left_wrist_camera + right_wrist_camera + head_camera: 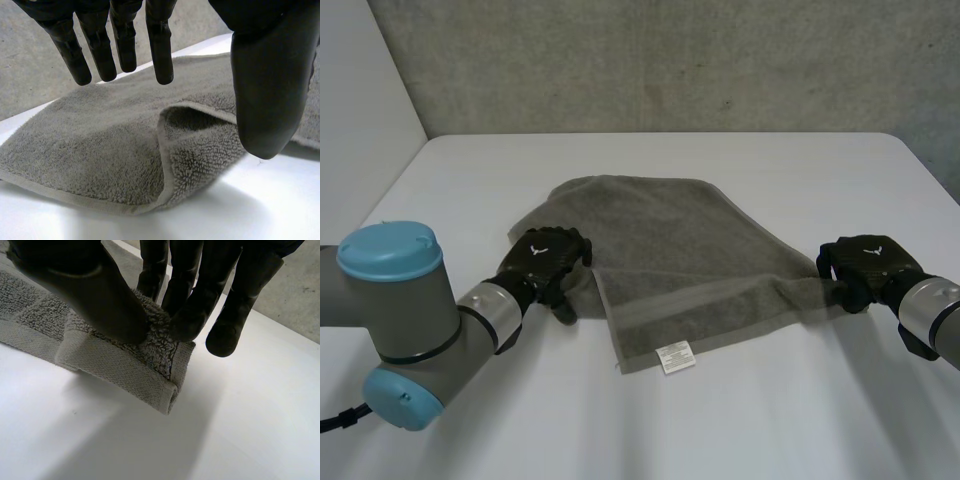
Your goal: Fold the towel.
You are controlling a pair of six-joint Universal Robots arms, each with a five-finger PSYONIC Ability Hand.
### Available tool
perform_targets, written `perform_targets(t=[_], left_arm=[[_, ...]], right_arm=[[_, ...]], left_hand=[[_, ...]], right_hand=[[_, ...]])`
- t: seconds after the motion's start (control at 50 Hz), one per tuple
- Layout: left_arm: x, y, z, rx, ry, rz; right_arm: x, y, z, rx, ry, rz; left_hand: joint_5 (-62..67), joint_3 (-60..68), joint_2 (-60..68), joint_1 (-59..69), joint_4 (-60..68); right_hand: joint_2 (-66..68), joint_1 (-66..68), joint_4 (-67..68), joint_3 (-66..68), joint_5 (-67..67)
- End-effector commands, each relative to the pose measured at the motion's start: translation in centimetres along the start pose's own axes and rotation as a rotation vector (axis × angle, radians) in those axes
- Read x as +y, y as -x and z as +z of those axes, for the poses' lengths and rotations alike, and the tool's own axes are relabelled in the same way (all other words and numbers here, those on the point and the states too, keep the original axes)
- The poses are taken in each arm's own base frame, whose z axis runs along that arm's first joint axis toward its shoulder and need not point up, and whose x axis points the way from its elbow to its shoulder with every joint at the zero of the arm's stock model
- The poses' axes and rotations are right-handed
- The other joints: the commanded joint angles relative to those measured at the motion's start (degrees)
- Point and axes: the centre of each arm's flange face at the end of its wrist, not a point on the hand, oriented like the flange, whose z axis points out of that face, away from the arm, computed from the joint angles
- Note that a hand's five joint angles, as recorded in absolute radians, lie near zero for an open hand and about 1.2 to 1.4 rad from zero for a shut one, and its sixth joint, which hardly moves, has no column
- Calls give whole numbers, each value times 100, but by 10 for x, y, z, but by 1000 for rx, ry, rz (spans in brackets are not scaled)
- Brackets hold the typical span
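1. Starting with the left hand (545,262): wide open, fingers straight and spread well away from the thumb, gripping nothing.
2. Directly under that palm, the towel (670,260), grey terry spread over the white table (770,420). Below the gap between fingers and thumb, a turned-over flap of its edge, lying loose.
3. Across now to the right hand (868,268): clamped on the towel's near right corner, pile squeezed tight between thumb and fingertips.
4. Just beneath those fingertips, the hemmed corner, doubled over on itself and bunched up.
5. Between the two hands, the near hem running from one to the other, with a small white label (675,356) on it, somewhat nearer the left hand.
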Motion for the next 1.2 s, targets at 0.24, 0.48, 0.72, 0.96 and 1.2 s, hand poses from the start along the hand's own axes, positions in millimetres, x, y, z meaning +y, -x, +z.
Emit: perform_targets(t=[0.24, 0.48, 0.72, 0.96, 1.2], left_arm=[[8, 2, 7, -9, 22, 72], [11, 3, 10, -9, 28, 72], [17, 5, 20, -9, 38, 69], [22, 7, 32, -4, 74, 58], [20, 8, 32, -2, 84, 50]], right_arm=[[2, -1, 1, 0, 5, 1], [3, -1, 2, -1, 11, 2], [4, 0, 2, -7, 15, 3], [5, 1, 2, -13, 14, 3], [4, 1, 2, -16, 11, 3]], left_hand=[[24, 49, 47, 38, 61], [158, 183, 181, 172, 195], [310, 334, 333, 323, 347], [846, 871, 870, 860, 884], [4208, 4233, 4231, 4222, 4245]], right_hand=[[597, 442, 323, 217, 337], [597, 442, 323, 217, 337], [597, 442, 323, 217, 337], [597, 442, 323, 217, 337], [597, 442, 323, 217, 337]])
